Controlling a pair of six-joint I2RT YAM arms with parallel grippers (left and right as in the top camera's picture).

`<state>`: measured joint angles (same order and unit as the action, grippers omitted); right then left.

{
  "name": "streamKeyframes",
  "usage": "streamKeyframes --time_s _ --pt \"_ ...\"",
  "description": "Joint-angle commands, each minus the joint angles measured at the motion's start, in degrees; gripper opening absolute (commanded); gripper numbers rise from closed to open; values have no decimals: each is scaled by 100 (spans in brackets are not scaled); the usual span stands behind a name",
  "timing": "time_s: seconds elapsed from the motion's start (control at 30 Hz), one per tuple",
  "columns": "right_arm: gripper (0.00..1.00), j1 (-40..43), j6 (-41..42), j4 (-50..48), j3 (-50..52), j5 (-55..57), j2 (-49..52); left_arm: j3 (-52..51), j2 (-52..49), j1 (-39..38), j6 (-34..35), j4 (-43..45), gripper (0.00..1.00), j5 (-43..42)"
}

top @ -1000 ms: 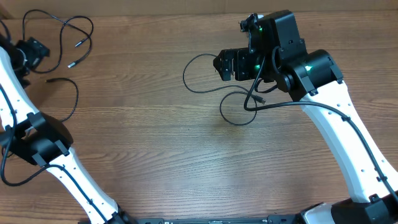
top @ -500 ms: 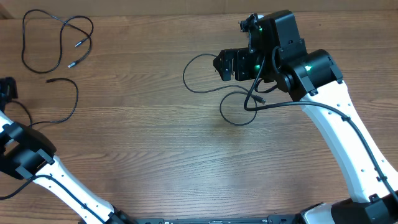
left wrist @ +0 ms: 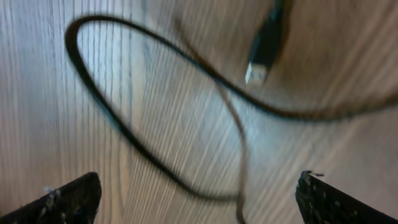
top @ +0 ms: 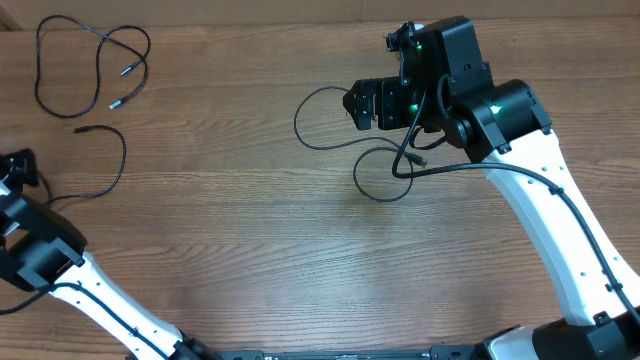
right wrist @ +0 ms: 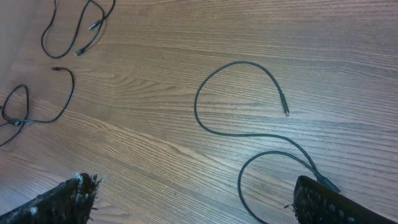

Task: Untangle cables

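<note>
Right wrist, right claw (right wrist: 194, 198) wide open, empty

Left wrist view is blurred: cable loop (left wrist: 124, 132) and plug (left wrist: 264, 46) are soft, and the loop leaves frame on the right. Overhead: left gripper (top: 14, 168) is half cropped at the table's (top: 250, 260) left edge. The right gripper (top: 358, 105) covers one end of the mid-table cable (top: 300, 125). Right wrist: plug tips (right wrist: 92, 26) at the far left corner are too small to read, and the left-edge strand (right wrist: 72, 87) runs out of frame.
</note>
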<state>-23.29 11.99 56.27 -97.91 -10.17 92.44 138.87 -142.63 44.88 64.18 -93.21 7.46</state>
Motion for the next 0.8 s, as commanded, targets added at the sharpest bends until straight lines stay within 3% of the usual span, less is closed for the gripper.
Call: streamKeyframes --time_s 0.0,0.03,0.17,0.23,0.37,0.43,0.6,0.77 --pt "100 17 0 -17 -24 28 4 -251 -13 162 22 299 99 304" --pt "100 17 0 -17 -24 28 4 -317 -13 173 -166 446 92 321" --pt "100 17 0 -17 -24 28 4 -546 -15 170 -890 1054 80 321" --pt "100 17 0 -17 -24 28 4 -610 -15 166 -1368 1370 63 326" --pt "100 17 0 -17 -24 28 4 -614 -15 122 -2087 1941 42 317" --pt "100 17 0 -17 -24 28 4 -614 -15 87 -2417 2140 26 313" --pt "100 17 0 -17 -24 28 4 -614 -15 -24 -3104 2524 5 304" --pt "100 17 0 -17 -24 28 4 -614 -20 -149 -4127 2887 4 304"
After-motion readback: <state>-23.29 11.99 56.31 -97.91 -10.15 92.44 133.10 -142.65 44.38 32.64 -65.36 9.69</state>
